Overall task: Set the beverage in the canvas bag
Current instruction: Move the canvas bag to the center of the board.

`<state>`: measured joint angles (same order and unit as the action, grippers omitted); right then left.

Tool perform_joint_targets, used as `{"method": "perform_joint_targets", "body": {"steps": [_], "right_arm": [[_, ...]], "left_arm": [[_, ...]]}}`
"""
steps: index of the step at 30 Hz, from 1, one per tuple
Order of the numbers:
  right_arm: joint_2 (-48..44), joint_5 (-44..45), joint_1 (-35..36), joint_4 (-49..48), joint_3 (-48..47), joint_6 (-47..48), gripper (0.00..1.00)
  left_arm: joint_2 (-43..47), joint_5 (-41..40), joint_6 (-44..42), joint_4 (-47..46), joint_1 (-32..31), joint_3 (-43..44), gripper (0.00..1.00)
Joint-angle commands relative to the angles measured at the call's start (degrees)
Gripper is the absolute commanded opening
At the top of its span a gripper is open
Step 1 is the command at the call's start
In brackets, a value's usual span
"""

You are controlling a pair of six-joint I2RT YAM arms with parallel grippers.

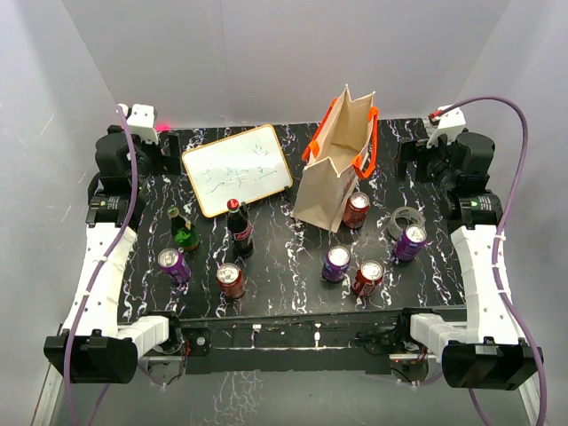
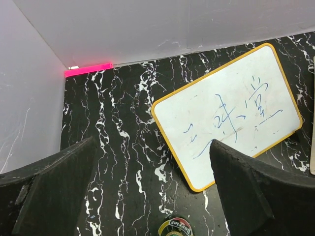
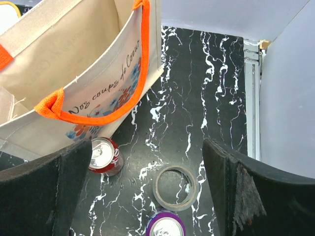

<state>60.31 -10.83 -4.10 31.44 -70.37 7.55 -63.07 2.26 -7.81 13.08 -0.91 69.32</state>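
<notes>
black, white-veined table (image 1: 284,306) boxed in by white walls (image 1: 266,53). the left gripper (image 2: 152,142) and right gripper (image 3: 147,143) both gape wide, holding nothing. upright drinks dot the near half, among them a purple can (image 1: 336,263), a green bottle (image 1: 184,231) and a dark bottle (image 1: 239,227). a tape roll (image 3: 176,187) lies flat at right. farther back the canvas bag (image 1: 335,164) stands with its long axis vertical and mouth up, a red can (image 3: 104,156) just beside its base and a whiteboard (image 1: 237,169) to its left.

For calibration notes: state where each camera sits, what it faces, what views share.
Top: above, behind the bases, looking down on the table; left arm, right arm show.
Left wrist: down at the whiteboard; open left gripper shows.
Right wrist: down at the canvas bag, red can, tape roll; open right gripper shows.
Shared with top: whiteboard, canvas bag.
</notes>
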Motion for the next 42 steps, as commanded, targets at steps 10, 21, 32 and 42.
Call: {"method": "perform_joint_targets", "body": {"steps": [10,21,32,42], "right_arm": [[-0.94,-2.90,0.43,-7.89,0.15,0.57,0.99],[3.74,-14.63,0.96,-11.51,-1.86,-1.78,0.98],[11.45,-20.29,14.88,-8.44,-7.73,9.06,0.96],[20.23,-7.77,26.12,-2.59,-12.99,17.30,0.92]], "left_arm": [[1.09,1.26,3.21,-4.51,0.31,-0.47,0.97],[0.32,11.61,-1.82,-1.27,0.40,-0.36,0.97],[-2.10,16.53,-1.12,-1.04,0.38,0.00,0.97],[-2.56,20.98,-0.62,-0.79,0.39,-0.77,0.97]]}}
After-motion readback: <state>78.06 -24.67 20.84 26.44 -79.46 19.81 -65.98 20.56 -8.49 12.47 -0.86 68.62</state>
